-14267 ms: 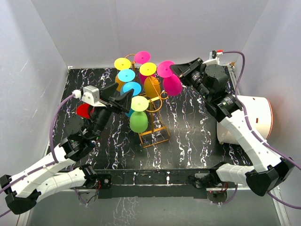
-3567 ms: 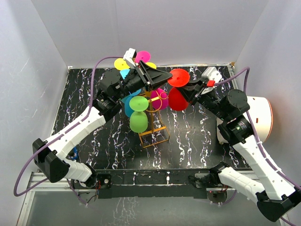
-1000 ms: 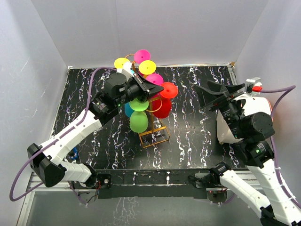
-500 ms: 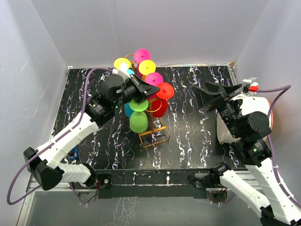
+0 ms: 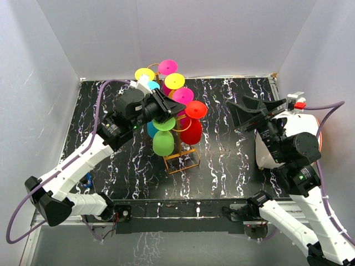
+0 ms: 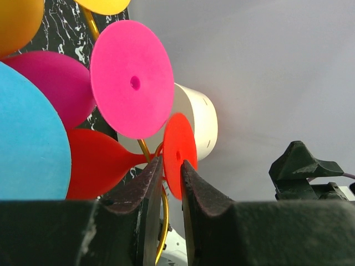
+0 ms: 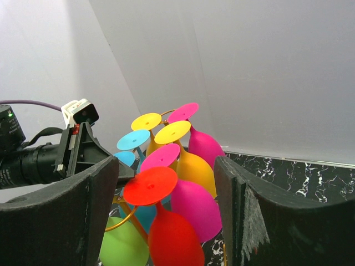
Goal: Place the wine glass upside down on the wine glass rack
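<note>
**Red glass hangs bowl-down, left fingers a slit apart at its foot**

The left gripper point(image 6: 169, 166) has its fingers only narrowly parted. The round foot of the red wine glass point(image 6: 178, 155) sits right at the tips, edge-on to the slit. Whether the pads pinch the foot or just flank it cannot be told.

Just past the tips, the stem runs back to the red bowl, which hangs below the foot. A gold wire of the rack point(image 5: 183, 158) crosses beside the stem, so the glass appears to be seated on its arm.

Beyond and above the tool is the pink glass point(image 6: 132, 83), and the blue glass point(image 6: 30, 144) crowds in on one side. The rack is nearly full, and every glass on it hangs upside down.

Farther off, a white tub point(image 6: 194, 119) lies on the table point(image 5: 233, 155). What is in it is hidden. The right gripper point(image 7: 169, 177) waits well apart, spread wide and empty.

The risk is in backing out. If a pad catches the foot, it could drag the glass off its arm. A sideways swing could knock the pink or blue glass, and the light wire rack could rock.
</note>
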Available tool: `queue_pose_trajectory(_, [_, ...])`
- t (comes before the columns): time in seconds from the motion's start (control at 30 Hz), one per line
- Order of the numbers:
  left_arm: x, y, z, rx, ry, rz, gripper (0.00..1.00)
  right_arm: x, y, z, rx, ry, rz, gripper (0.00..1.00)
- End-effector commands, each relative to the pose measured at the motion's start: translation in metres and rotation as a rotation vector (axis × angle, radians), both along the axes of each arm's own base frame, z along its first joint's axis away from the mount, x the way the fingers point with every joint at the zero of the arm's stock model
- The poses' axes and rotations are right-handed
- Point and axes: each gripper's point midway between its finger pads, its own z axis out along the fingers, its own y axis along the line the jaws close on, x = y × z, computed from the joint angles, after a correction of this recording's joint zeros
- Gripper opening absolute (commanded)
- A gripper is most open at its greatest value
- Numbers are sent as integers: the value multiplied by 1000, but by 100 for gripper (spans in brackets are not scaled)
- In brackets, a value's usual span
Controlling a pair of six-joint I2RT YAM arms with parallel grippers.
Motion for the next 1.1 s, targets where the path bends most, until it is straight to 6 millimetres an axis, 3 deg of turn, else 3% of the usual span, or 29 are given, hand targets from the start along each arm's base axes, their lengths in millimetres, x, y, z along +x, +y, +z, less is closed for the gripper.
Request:
queue_pose_trajectory(0.0, [-1, 2, 21, -3, -51, -2, 21, -5, -6, 13, 22, -55, -17, 68])
queue_pose_trajectory(0.1, [-1, 2, 23, 28, -68, -15, 28, -5, -7, 14, 24, -55, -21, 68])
queue_pose_trajectory(0.43, [-3, 15, 25, 89, -99, 12, 36, -5, -8, 13, 30, -49, -26, 68])
queue_pose_trajectory(0.77, [-21, 31, 71, 203, -376, -73, 74, 9, -14, -1, 82, 101, -78, 68])
queue_pose_trajectory(0.83, [-25, 39, 74, 237, -398, -69, 96, 10, -18, -3, 97, 116, -100, 68])
queue_pose_trajectory(1.07, [-39, 81, 72, 355, -469, 3, 99, 11, -30, -4, 129, 125, -156, 67])
